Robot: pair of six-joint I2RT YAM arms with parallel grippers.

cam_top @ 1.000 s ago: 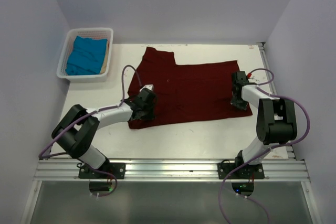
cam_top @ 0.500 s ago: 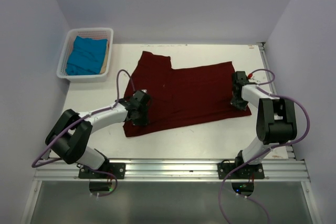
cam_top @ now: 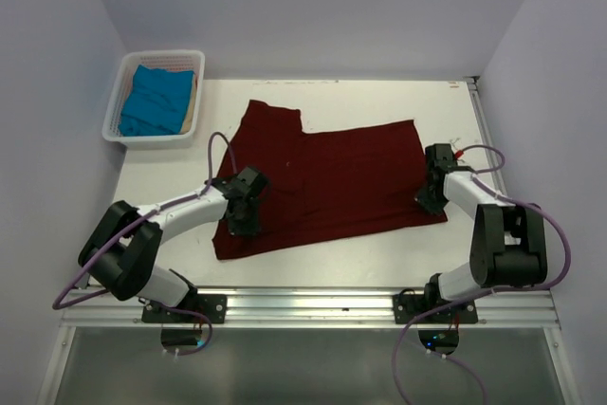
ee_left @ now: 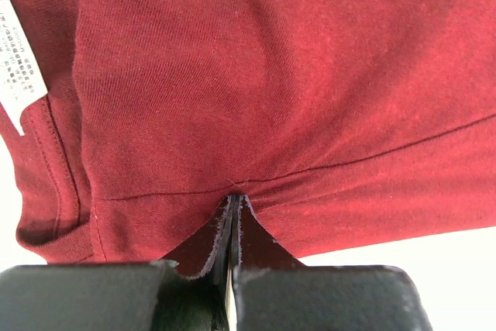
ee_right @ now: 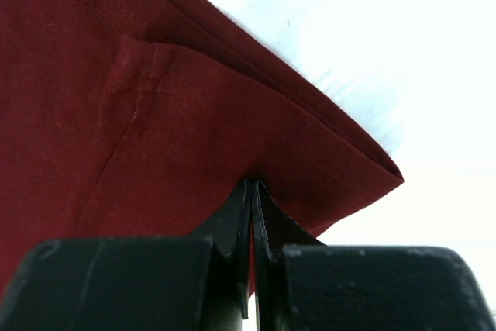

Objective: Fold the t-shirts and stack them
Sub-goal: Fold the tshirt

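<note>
Overhead view: even, diffuse light, sharp throughout, with only faint soft shadows on the surface [cam_top: 360,255]. Wrist views: the surface beyond the right gripper [ee_right: 252,187] is overexposed to white. Shirt [ee_left: 271,75] weave ahead of the left gripper [ee_left: 234,203] is crisp; both gripper bodies are dark and show little detail.
</note>
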